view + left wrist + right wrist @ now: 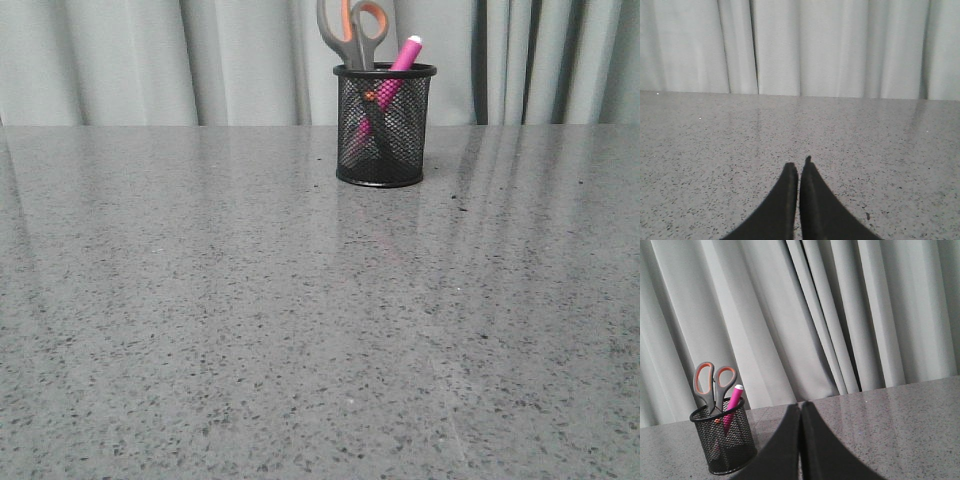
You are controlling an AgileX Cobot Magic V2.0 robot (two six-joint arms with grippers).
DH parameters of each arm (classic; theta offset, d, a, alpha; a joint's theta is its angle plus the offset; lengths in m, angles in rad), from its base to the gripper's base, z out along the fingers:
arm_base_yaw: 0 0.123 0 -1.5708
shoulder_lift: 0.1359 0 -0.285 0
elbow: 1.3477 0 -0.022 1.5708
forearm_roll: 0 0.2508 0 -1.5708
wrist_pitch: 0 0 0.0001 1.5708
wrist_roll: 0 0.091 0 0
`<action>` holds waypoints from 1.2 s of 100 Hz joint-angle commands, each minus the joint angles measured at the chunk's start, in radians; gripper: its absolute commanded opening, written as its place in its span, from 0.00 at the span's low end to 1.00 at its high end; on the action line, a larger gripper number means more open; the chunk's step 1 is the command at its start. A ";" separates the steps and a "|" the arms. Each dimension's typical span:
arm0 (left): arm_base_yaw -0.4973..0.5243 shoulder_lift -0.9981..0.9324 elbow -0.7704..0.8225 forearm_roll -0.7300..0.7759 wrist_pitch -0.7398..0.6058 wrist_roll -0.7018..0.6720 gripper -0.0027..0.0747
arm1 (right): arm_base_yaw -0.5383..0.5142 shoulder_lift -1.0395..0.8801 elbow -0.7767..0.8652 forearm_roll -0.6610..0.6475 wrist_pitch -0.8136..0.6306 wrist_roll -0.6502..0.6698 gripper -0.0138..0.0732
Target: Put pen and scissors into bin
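Observation:
The black mesh bin [384, 125] stands upright at the back middle of the grey table. The scissors [352, 33] stand in it, blades down, grey and orange handles sticking out above the rim. The pink pen [396, 68] leans inside it, its white tip above the rim. The bin [722, 442], the scissors [710, 382] and the pen [732, 404] also show in the right wrist view. My right gripper [800, 405] is shut and empty, beside the bin and apart from it. My left gripper [799, 164] is shut and empty over bare table. Neither gripper shows in the front view.
The grey speckled table [300, 330] stretches from the front edge to a pale curtain [150, 60] that hangs along the back. Nothing else stands on the table in these views.

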 commanded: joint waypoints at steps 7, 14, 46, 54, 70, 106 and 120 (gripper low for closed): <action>-0.003 -0.032 0.047 -0.019 -0.067 -0.012 0.01 | -0.008 0.009 -0.025 -0.024 -0.049 -0.010 0.07; -0.003 -0.032 0.047 -0.039 -0.058 -0.012 0.01 | -0.008 0.009 -0.025 -0.024 -0.049 -0.010 0.07; -0.003 -0.032 0.045 -0.039 -0.058 -0.012 0.01 | -0.008 0.009 -0.025 -0.024 -0.049 -0.010 0.07; -0.003 -0.032 0.045 -0.039 -0.058 -0.012 0.01 | -0.008 0.009 -0.025 -0.024 -0.049 -0.010 0.07; -0.003 -0.032 0.045 -0.039 -0.058 -0.012 0.01 | -0.008 0.009 -0.025 -0.024 -0.049 -0.010 0.07; -0.003 -0.032 0.045 -0.039 -0.058 -0.012 0.01 | -0.008 0.009 -0.025 -0.024 -0.067 -0.010 0.07; -0.003 -0.032 0.045 -0.039 -0.058 -0.012 0.01 | -0.008 0.009 -0.013 -0.022 -0.114 -0.016 0.07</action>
